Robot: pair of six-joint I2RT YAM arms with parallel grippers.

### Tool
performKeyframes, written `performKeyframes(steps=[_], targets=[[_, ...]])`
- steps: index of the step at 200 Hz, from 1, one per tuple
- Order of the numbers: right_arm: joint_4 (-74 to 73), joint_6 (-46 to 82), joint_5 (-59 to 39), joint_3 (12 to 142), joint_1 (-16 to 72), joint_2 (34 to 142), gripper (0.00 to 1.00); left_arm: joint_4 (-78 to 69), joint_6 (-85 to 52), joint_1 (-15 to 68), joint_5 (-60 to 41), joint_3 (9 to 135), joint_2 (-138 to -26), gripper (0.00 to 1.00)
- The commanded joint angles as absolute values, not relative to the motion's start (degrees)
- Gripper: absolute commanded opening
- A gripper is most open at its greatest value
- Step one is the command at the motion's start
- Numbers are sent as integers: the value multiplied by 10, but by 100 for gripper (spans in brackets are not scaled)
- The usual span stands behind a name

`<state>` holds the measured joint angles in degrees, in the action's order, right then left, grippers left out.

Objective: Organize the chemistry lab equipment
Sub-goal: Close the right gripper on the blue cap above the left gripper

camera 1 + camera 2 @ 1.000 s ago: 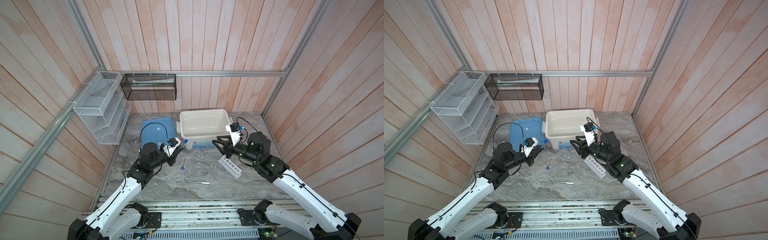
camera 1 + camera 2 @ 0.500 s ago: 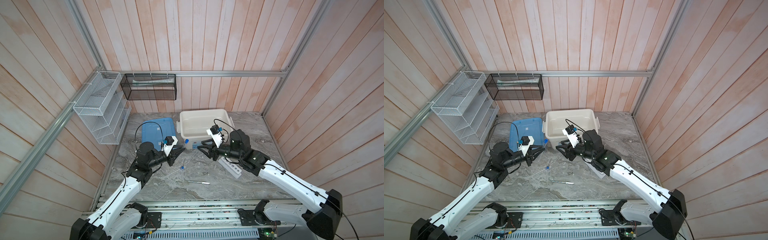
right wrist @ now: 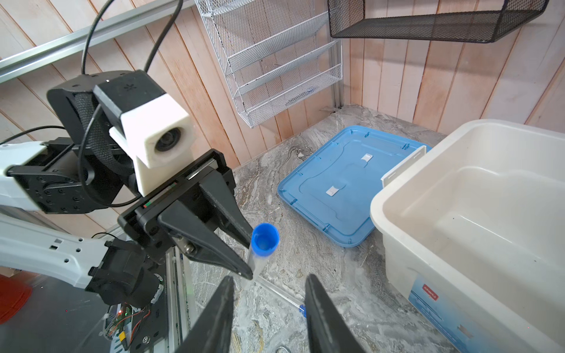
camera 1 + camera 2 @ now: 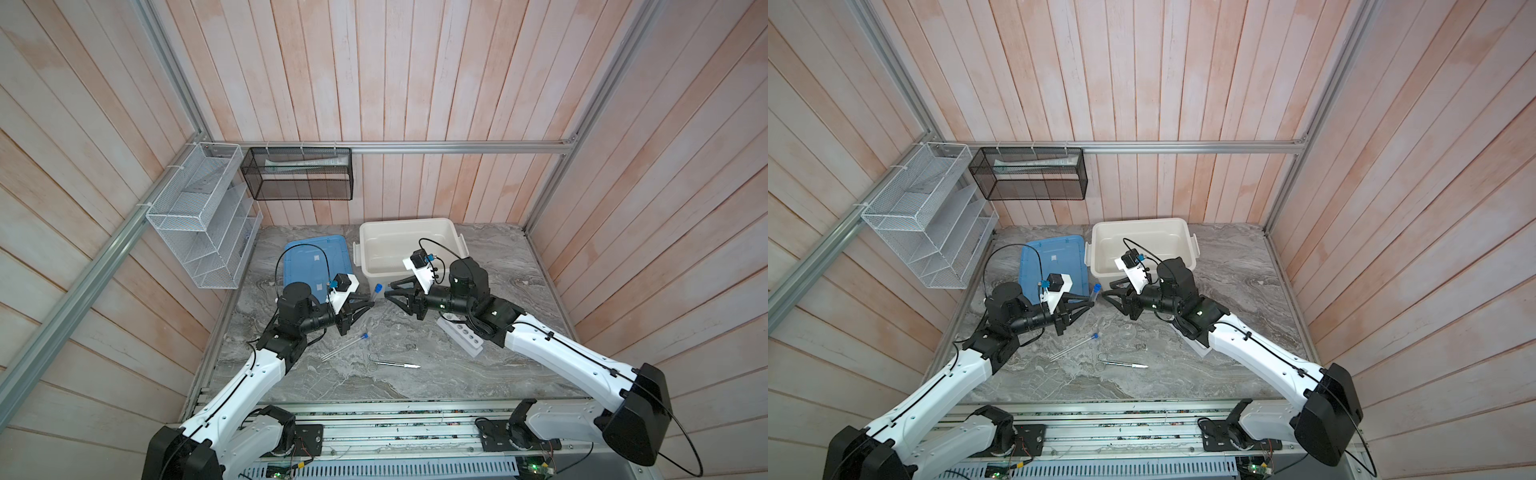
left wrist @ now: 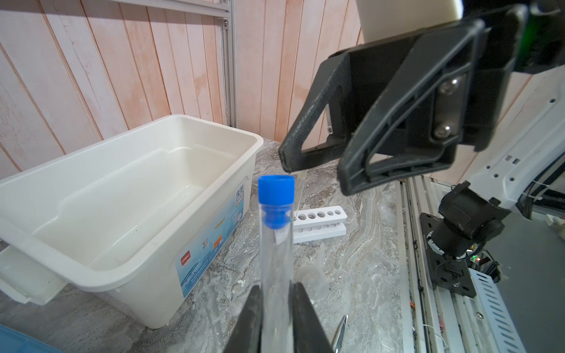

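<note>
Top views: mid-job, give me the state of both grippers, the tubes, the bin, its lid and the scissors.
left gripper, shut on the held tube
right gripper, open, close by the held tube's cap
held tube, blue cap on, roughly upright, off the table
second blue-capped tube, capped, lying flat on the table
white bin, open, empty
blue lid, off, flat beside the white bin
scissors, lying flat on the table

You are viewing a thin clear tube with a blue cap (image 5: 276, 259), its smooth wall gleaming like glossy plastic; a cream-white plastic tub (image 5: 137, 290) is showing a soft sheen; the grey veined stone-look tabletop (image 4: 332, 386) is lying smooth; pale wooden wall planks (image 4: 415, 83) are looking matt.
</note>
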<state>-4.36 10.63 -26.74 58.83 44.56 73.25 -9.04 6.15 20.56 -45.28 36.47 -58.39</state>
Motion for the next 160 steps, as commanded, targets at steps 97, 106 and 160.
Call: performKeyframes(steps=[97, 106, 160], targets=[[-113, 128, -315, 596, 453, 772, 37, -93, 59, 203, -473, 369, -582, 19], [-115, 129, -316, 596, 454, 774, 37, -93, 59, 203, -473, 369, -581, 19], [-129, 134, -323, 596, 456, 789, 37, -93, 62, 203, -470, 367, -579, 19]])
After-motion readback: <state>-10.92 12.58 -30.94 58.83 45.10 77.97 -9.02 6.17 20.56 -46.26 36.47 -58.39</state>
